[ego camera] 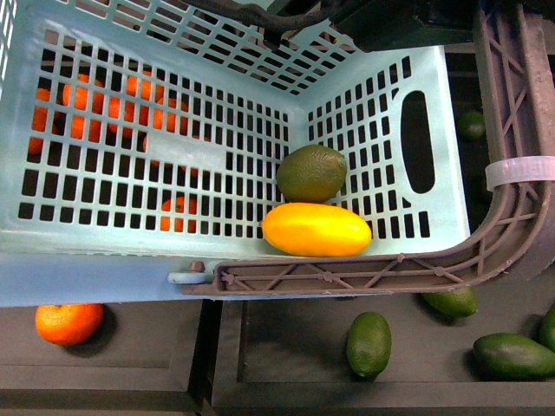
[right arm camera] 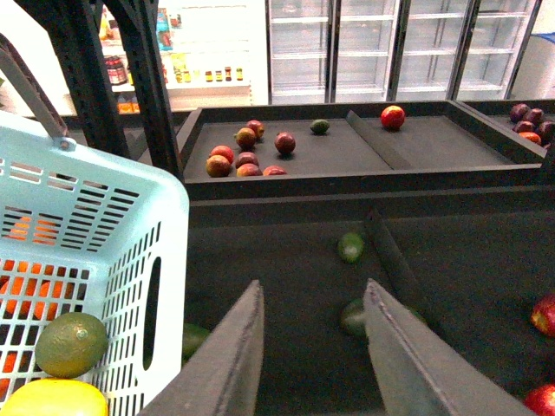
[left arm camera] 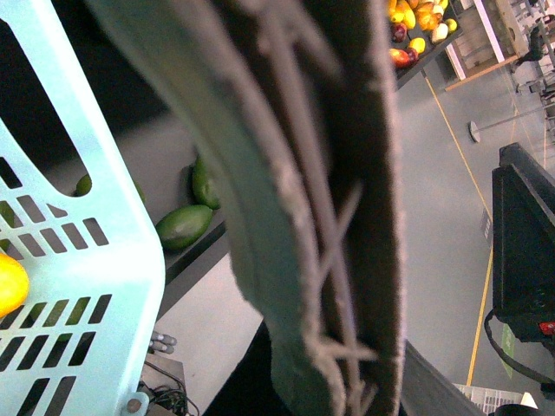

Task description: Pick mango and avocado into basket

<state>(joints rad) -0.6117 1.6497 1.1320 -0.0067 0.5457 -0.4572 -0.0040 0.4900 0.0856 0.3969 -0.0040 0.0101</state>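
The light teal basket (ego camera: pixel 104 251) fills the front view, held up and tilted. Inside it the yellow-orange mango (ego camera: pixel 316 230) lies against the lower wall, with the olive-green avocado (ego camera: pixel 311 172) touching it just above. The brown-grey handle (ego camera: pixel 512 208) swings round the basket's right side. My left gripper is shut on the basket; in the left wrist view the handle (left arm camera: pixel 329 199) fills the frame and hides the jaws. My right gripper (right arm camera: pixel 310 299) hangs open and empty beside the basket (right arm camera: pixel 95 225), over the dark bin; the mango (right arm camera: pixel 54 399) and avocado (right arm camera: pixel 71 344) show through the basket's top.
Below the basket lie loose green avocados (ego camera: pixel 368 343) in a dark bin (ego camera: pixel 286 364) and an orange (ego camera: pixel 68 322) in the left one. More oranges (ego camera: pixel 95 113) show through the grid wall. Round red fruits lie in a far bin (right arm camera: pixel 347 147); a black post (right arm camera: pixel 147 78) stands close by.
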